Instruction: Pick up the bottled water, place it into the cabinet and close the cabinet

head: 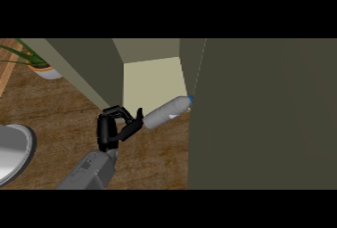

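Right now the bottled water (167,112) lies tilted at the mouth of the cabinet (151,78), its blue cap pointing up and to the right, touching or just beside the edge of the big dark door (263,116) that fills the right of the view. Its base end points down-left toward the left hand (117,127), which comes in from the near edge on a grey forearm. That hand's fingers and thumb look bent and curving toward each other, reaching toward the bottle's base; they may just touch it, but they are not wrapped round it, so I read the hand as released rather than grasping. The right hand does not show anywhere.

As for handling, the bottle looks like thin clear plastic: light to moderate in weight if full, smooth and round, so likely to roll or slip if nudged from one end. The walls would probably give a little under a squeeze. The sensible hold is round the middle of the body, fingers on one side and thumb opposite, not at the tapering neck or the flat base. Lying with its cap against the door edge, it could pivot or jam there when pushed.

A potted plant (36,62) stands far left, and a grey round pan or plate (13,151) sits at the near left
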Controlling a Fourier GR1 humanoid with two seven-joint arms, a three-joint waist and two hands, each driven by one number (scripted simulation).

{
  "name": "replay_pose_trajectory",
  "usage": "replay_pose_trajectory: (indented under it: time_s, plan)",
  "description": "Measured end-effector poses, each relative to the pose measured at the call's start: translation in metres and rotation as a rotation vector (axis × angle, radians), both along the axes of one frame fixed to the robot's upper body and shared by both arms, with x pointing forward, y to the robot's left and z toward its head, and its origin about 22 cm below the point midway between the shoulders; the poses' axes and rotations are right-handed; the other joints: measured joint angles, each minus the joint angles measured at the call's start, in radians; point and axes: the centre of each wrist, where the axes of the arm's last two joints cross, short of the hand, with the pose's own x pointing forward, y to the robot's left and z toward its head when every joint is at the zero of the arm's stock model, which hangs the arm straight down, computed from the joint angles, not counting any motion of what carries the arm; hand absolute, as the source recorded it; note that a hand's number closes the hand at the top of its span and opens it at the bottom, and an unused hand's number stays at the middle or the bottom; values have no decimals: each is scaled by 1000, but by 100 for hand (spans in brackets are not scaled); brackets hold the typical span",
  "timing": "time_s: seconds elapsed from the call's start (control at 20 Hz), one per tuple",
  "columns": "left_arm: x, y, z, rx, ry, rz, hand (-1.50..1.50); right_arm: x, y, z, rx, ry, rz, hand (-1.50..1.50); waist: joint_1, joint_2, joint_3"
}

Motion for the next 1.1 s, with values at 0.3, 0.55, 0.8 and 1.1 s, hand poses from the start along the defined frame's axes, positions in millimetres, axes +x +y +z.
replay_pose_trajectory:
  time_s: [0.3,0.55,0.8,1.1]
  plan:
    - [4,-8,1,-60,17,-47,150,-8,-4,3,-27,-1,-3,-150,32,-5,-2]
    - [8,-18,3,-146,24,-120,150,-14,-5,7,-53,5,-7,150,67,-6,-4]
    - [17,-46,19,-271,-52,-281,150,-28,3,12,-82,26,16,150,91,-11,-6]
    - [18,-61,32,-388,-130,-470,150,-38,4,9,-99,74,48,150,123,-17,-5]
